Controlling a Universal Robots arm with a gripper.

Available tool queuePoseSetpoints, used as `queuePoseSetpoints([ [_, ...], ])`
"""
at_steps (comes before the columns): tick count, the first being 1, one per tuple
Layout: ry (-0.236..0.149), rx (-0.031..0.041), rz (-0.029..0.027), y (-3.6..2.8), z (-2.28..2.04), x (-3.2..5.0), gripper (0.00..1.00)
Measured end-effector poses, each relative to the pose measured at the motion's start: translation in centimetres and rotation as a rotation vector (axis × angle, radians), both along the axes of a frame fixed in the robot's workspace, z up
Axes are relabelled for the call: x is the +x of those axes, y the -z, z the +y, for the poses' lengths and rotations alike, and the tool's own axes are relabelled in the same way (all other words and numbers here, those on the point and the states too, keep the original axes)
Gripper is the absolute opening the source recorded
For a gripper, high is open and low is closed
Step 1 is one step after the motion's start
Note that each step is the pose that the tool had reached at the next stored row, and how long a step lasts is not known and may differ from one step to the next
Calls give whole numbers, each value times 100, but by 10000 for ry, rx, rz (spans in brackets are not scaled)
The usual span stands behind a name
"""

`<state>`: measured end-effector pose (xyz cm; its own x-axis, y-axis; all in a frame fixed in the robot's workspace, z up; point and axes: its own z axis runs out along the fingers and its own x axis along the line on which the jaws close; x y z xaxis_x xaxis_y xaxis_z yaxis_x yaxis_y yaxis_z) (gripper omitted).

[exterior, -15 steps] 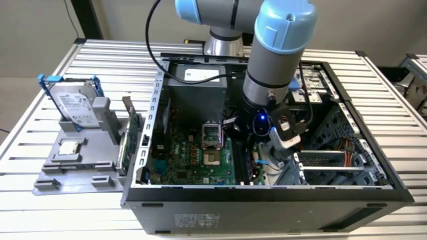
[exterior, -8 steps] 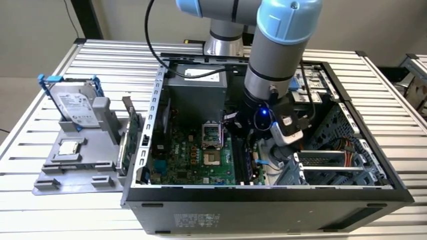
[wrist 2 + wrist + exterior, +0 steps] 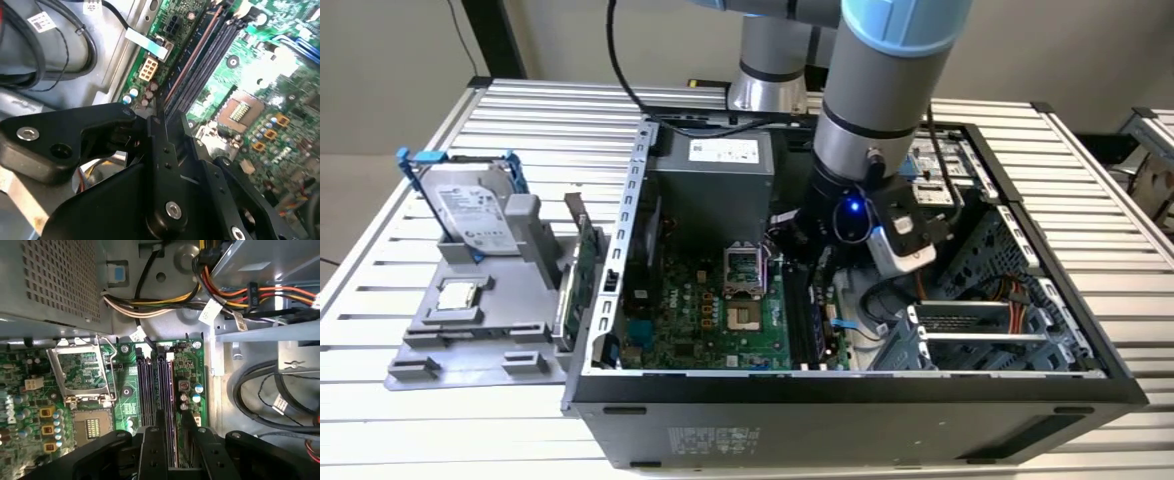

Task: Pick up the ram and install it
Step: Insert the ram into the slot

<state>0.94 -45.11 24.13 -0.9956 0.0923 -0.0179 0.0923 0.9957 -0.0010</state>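
a: where's the ram [image 3: 170,390] rn?
b: inside the case [image 3: 854,390], standing edge-on along one of the black slots [image 3: 147,390] on the board [image 3: 707,320]. in both wrist views it reads as a thin dark reddish strip running the length of the slot row, on the side away from the cpu socket [image 3: 82,372].

a: and the hand [image 3: 173,422]?
b: down over the near end of that strip. its two black fingers [image 3: 160,427] sit one on each side of the ram w/ only a narrow gap, so it looks closed on the ram. the second wrist view has the hand [image 3: 167,112] at the same end, w/ the ram [image 3: 192,52] running away from the tips.

a: seated all the way?
b: can't tell, the fingers cover that end.

a: arm?
b: the arm [image 3: 881,90] comes over the case's back wall and reaches down inside, near the middle.

a: socket state?
b: its metal frame is flipped up, contacts bare.

a: anything else close by?
b: a bundle of coloured cables [image 3: 150,302] beyond the far end of the slots.

a: outside the case?
b: on the counter [image 3: 454,430], at the exterior view's left, a grey holder [image 3: 467,345] just beside the case. a silver drive [image 3: 467,215] w/ blue rails leans upright in it, and a small square chip [image 3: 458,296] lies flat in front of the drive.
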Motion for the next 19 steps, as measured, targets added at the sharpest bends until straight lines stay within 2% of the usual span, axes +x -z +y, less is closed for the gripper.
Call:
queuePoseSetpoints([
  [3,15,0,0,-135,0,0,100],
  [5,39,-1,0,-198,0,0,100],
  [19,46,2,-1,-210,0,0,100],
])
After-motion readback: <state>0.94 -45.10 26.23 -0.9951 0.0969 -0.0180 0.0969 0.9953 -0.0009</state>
